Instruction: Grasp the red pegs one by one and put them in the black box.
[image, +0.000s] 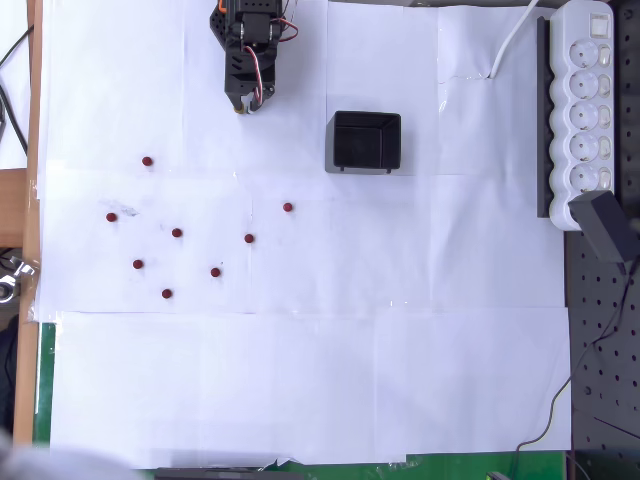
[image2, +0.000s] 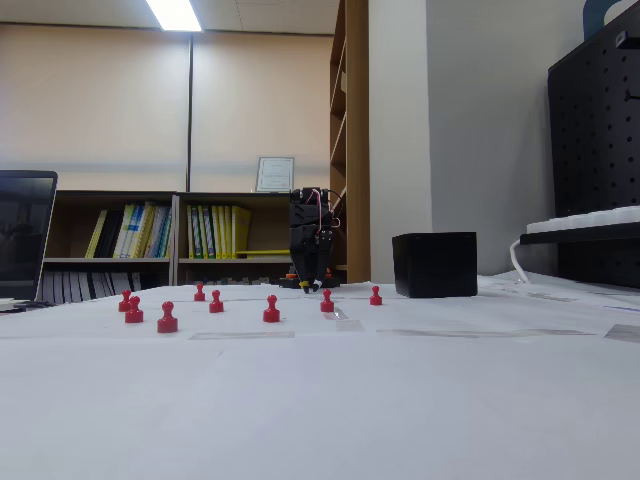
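Note:
Several tiny dark red pegs stand scattered on the white paper, left of centre in the overhead view, among them one (image: 147, 161) farthest back, one (image: 288, 207) nearest the box and one (image: 166, 294) nearest the front. In the fixed view they form a row, from a peg (image2: 167, 318) at the left to a peg (image2: 375, 295) at the right. The black box (image: 366, 141) sits open-topped and empty, right of the arm; its side wall (image2: 434, 264) faces the fixed camera. My gripper (image: 240, 103) (image2: 312, 286) points down at the paper behind the pegs, shut and holding nothing.
A white power strip (image: 585, 100) with a black adapter (image: 605, 225) lies along the right edge, above a black perforated board (image: 600, 350). The wooden table edge (image: 35, 200) runs down the left. A laptop (image2: 25, 235) stands at the far left.

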